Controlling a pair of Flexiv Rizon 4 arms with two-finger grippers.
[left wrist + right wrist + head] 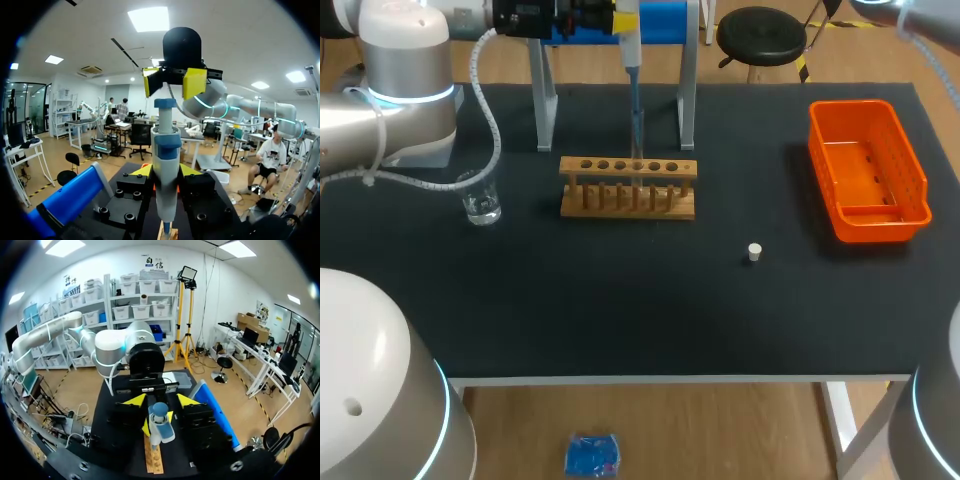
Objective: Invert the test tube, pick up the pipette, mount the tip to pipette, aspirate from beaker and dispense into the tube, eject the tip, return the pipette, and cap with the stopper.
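My left gripper (620, 20) is shut on the blue-and-white pipette (632, 60) and holds it upright over the wooden tube rack (628, 185). The pipette's thin tip (637, 135) reaches down to a hole near the rack's middle, where a clear tube seems to stand. In the left wrist view the yellow fingers grip the pipette (165, 150) from both sides. My right gripper (173, 82) hovers open just above the pipette's plunger. In the right wrist view the right gripper (160, 401) is spread over the pipette's top (159, 415). A small white stopper (754, 252) lies right of the rack.
A glass beaker (480, 200) with clear liquid stands left of the rack. Behind the rack is the blue pipette stand (665, 20) on metal legs. An orange bin (868, 170) sits at the table's right side.
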